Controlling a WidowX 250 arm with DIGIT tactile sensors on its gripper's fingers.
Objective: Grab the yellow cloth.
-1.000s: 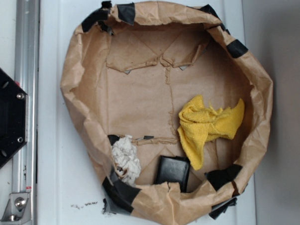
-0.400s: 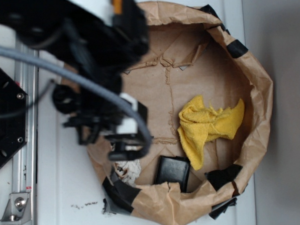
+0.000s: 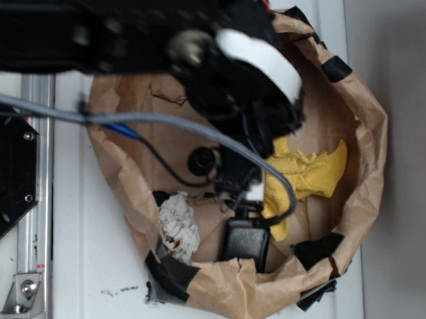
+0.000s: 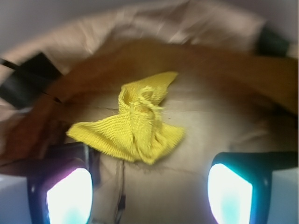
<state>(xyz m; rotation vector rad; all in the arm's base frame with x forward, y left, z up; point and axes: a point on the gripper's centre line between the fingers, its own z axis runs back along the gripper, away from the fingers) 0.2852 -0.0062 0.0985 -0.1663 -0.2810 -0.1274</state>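
The yellow cloth [image 3: 308, 174] lies crumpled on the floor of a brown paper basin, at its right side; its left part is hidden by the arm. In the wrist view the yellow cloth [image 4: 133, 126] sits just ahead of the fingers, on the paper floor. My gripper [image 3: 248, 195] hovers at the cloth's left edge, above the black box. In the wrist view my gripper [image 4: 149, 189] is open, with the two glowing pads [image 4: 70, 196] wide apart and only bare paper between them.
The brown paper basin [image 3: 369, 138] has raised crumpled walls patched with black tape. A white wrinkly rag [image 3: 178, 225] lies at its lower left and a black box [image 3: 246, 244] at the bottom middle. The arm and its grey cable [image 3: 130, 119] cross the upper left.
The arm came in from the left and has moved right across the basin, from over the white rag to the yellow cloth's left edge. The cloth, rag and box have not moved.
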